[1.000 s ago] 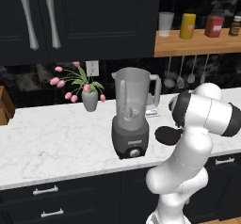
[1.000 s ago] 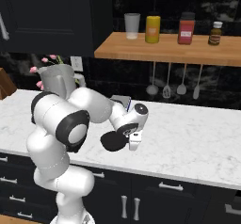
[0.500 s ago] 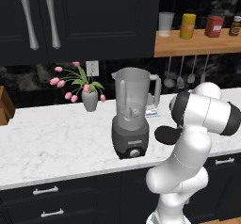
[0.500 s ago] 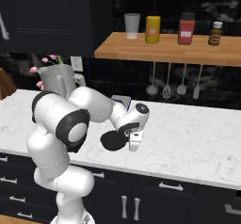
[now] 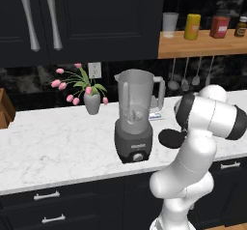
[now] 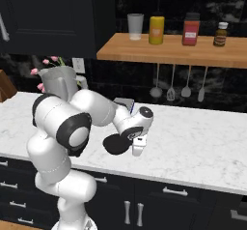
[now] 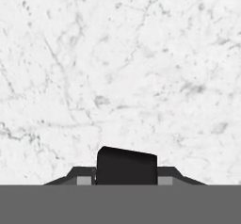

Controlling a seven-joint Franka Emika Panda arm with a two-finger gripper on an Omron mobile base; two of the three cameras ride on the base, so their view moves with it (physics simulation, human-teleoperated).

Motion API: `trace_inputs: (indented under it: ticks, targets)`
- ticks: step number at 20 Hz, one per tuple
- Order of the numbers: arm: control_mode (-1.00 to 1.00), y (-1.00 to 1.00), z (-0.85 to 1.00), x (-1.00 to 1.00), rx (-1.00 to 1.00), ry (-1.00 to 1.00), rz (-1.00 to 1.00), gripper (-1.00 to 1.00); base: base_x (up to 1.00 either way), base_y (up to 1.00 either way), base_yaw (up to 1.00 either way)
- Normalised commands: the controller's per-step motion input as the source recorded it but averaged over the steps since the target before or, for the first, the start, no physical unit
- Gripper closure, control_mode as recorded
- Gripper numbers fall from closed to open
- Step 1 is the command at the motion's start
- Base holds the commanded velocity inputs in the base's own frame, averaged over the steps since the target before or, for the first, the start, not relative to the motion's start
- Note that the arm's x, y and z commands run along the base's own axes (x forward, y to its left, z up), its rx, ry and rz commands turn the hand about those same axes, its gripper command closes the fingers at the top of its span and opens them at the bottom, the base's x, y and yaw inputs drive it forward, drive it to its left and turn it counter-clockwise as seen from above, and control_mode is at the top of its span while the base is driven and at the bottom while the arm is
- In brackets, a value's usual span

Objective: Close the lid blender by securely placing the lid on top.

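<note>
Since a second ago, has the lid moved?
No, not visibly: the lid, carried at the end effector, has stayed where it was.

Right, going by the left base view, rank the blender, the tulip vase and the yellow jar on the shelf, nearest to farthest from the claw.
1. The blender, just left of the claw, which holds the lid.
2. The yellow jar, up on the wooden shelf.
3. The tulip vase, far left by the wall.
</note>
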Motion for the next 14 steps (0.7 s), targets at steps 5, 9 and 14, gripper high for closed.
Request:
trace_inputs:
  ticks: [5,9,14]
  targets:
    - [-1.00,0.00,0.42,-0.26,0.00,0.00,0.00,1.00,0.00,0.00,0.00]
    - [-1.00,0.00,0.70,-0.16,0.00,0.02,0.00,1.00,0.00,0.00,0.00]
    - [-1.00,0.00,0.75,-0.09,-0.01,0.08,0.00,1.00,0.00,0.00,0.00]
